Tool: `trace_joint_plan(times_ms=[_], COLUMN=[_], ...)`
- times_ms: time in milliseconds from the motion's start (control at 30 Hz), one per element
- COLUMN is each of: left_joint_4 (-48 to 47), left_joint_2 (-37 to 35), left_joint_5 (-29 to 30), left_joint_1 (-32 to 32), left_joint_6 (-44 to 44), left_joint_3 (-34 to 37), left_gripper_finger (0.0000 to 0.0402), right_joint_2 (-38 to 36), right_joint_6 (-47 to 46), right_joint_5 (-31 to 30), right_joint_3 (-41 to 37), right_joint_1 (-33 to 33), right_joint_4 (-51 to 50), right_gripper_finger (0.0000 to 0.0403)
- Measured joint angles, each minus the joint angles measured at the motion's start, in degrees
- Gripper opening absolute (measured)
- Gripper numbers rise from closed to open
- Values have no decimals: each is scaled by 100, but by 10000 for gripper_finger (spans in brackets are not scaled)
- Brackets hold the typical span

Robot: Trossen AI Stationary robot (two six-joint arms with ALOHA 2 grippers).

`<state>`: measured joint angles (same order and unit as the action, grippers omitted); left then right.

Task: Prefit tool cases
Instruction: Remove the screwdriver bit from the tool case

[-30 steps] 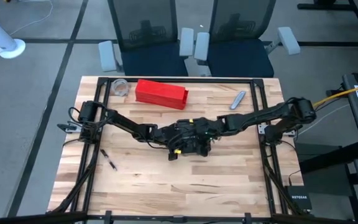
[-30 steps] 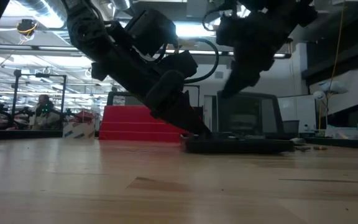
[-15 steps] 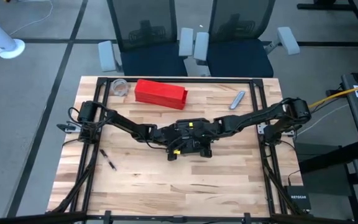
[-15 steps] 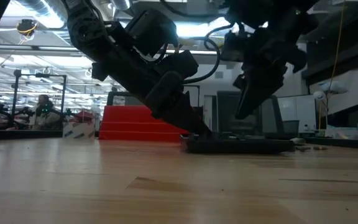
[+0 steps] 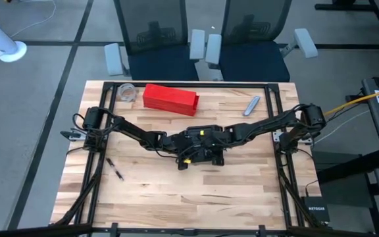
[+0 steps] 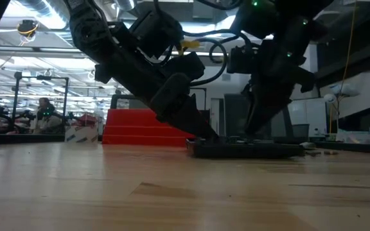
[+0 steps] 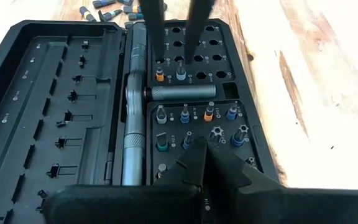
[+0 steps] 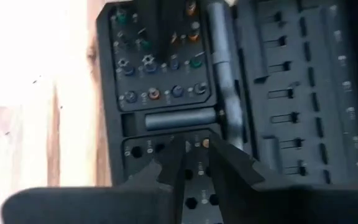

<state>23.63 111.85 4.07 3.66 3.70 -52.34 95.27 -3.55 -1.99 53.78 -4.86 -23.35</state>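
Left wrist view: my closed left gripper [image 7: 209, 144] rests on the open tool case [image 7: 61, 106]; my right gripper [image 7: 174, 57] hovers narrowly parted over its sockets.

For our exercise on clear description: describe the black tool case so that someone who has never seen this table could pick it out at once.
Start at the light wooden table; at its middle, both arms' grippers meet. Beneath them lies the open black plastic tool case, two flat hinged halves. Unlike the solid long red box at the far edge, it holds rows of small colour-banded bits.
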Motion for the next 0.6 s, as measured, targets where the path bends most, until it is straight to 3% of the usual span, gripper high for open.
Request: trace_joint_plan(times_ms=[600], left_joint_4=[-24], left_joint_2=[2], left_joint_5=[-1], left_joint_1=[0], left_joint_6=[-9], left_joint_3=[7], left_gripper_finger=[0], right_joint_2=[410], right_joint_6=[72], right_joint_5=[222], right_joint_3=[15], right_joint_1=[2], right_joint_4=[179], right_gripper_finger=[65])
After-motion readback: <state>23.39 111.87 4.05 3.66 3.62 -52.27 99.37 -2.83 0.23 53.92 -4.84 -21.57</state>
